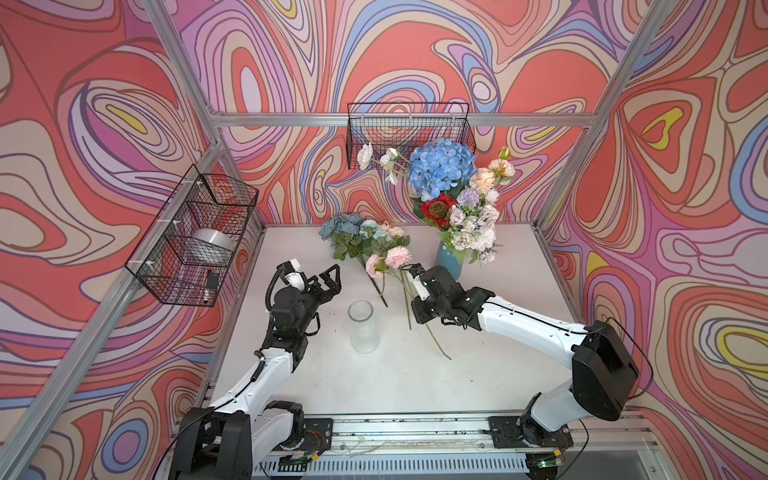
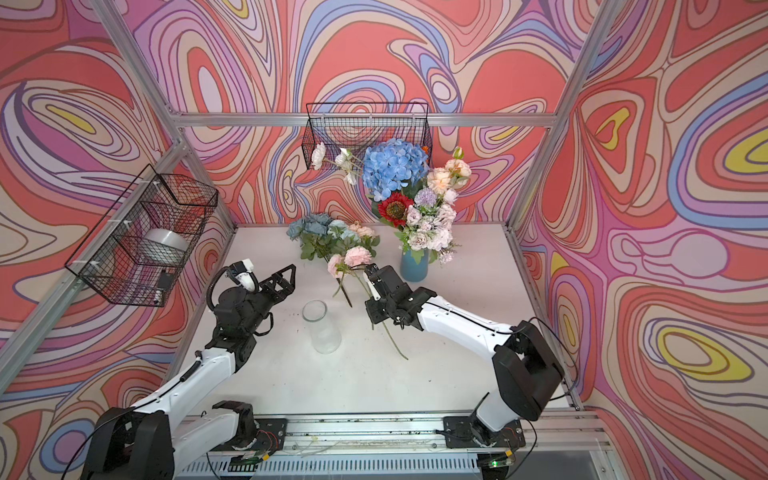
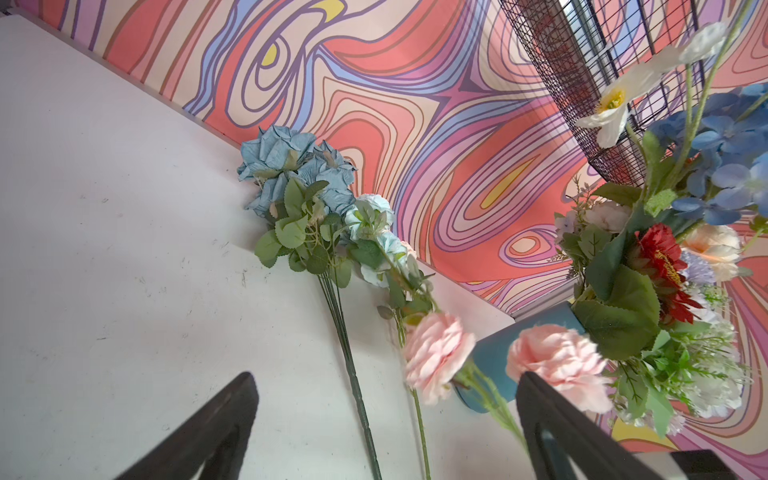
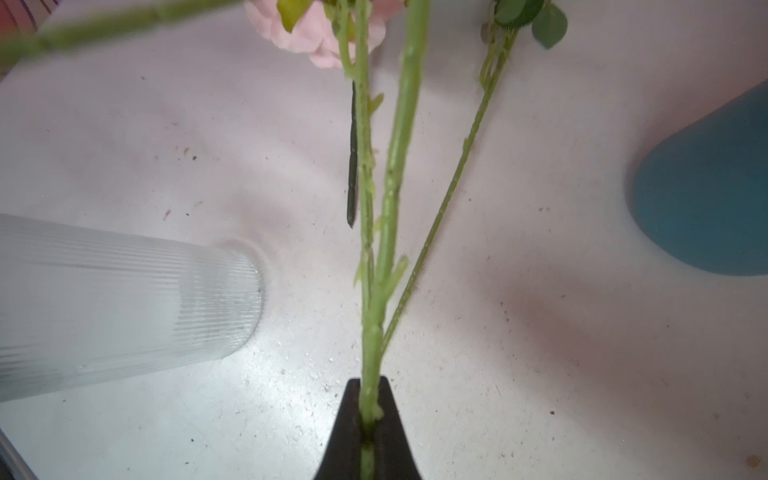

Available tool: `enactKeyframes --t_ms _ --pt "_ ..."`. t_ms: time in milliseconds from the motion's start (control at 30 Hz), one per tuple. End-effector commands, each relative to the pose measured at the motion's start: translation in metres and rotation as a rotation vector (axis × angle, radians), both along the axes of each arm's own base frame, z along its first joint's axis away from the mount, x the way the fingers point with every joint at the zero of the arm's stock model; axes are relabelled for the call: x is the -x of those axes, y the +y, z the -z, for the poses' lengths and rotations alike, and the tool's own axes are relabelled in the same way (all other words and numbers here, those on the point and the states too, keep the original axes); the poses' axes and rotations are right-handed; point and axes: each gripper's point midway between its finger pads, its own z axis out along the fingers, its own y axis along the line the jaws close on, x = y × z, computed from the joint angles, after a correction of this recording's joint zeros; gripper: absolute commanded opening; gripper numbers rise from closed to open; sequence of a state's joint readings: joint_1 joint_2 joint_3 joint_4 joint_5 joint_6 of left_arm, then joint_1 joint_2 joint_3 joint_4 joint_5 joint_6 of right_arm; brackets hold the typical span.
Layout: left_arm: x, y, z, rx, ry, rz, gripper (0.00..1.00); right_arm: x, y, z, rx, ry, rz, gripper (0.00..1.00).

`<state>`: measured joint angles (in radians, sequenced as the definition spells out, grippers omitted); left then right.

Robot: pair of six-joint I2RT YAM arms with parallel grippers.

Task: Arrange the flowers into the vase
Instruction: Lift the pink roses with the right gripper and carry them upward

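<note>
The pink blossoms (image 1: 397, 255) lie between the two vases, and their green stem (image 4: 368, 291) runs straight into your right gripper (image 4: 368, 386), whose fingers are pinched tight on it, with the blooms pointing toward the back wall. Just beside them on the white table (image 1: 478, 374) lies the bunch of dusty-blue roses (image 1: 345, 226), heads near the back edge and dark stems trailing toward the front. The clear ribbed glass vase (image 1: 361, 328) stands upright near the middle of the table, empty, to the left of the held stem and apart from it. The blue vase (image 1: 446, 259) stands at the back right and is packed. You can see the big blue hydrangea (image 1: 441, 168) on top and the red sunflower (image 1: 436, 209) under it. It also holds cream blossoms (image 1: 484, 180), a lilac head (image 1: 468, 196), a pale bunch (image 1: 473, 232) and white blossoms (image 1: 376, 160) leaning out to the left on long stems. Your left gripper (image 1: 330, 279) hovers above the table to the left of the loose flowers, its fingers spread wide with nothing between them. On the left wall a wire basket (image 1: 166, 274) holds a silvery round thing (image 1: 214, 245) and a small dark item (image 1: 212, 280). A second wire basket (image 1: 415, 120) hangs on the back wall behind the hydrangea
</note>
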<state>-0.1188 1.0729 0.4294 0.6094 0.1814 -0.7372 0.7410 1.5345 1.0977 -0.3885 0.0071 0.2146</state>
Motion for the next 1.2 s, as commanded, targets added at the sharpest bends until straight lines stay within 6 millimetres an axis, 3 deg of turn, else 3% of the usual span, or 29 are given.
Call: enactKeyframes --t_ms 0,267,533,700,867,1167 --pt "0.002 0.001 -0.007 0.008 -0.02 -0.008 1.0 -0.009 0.01 -0.032 -0.086 -0.091 -0.004 0.0" --pt "0.001 0.0 -0.007 0.009 -0.019 -0.004 1.0 0.003 0.023 -0.041 -0.155 -0.053 -0.078 0.0" --pt "-0.002 -0.004 -0.007 0.023 -0.016 0.014 1.0 0.019 0.029 -0.091 -0.301 -0.146 -0.156 0.0" --pt "-0.002 -0.004 -0.008 0.023 -0.017 0.013 1.0 0.017 0.035 -0.11 -0.324 -0.193 -0.189 0.0" --pt "0.001 -0.001 -0.007 0.016 -0.018 0.0 1.0 0.016 0.045 -0.13 -0.362 -0.221 -0.234 0.0" --pt "0.002 0.001 -0.003 0.02 -0.003 -0.013 1.0 0.024 0.072 -0.183 -0.509 -0.272 -0.368 0.0"
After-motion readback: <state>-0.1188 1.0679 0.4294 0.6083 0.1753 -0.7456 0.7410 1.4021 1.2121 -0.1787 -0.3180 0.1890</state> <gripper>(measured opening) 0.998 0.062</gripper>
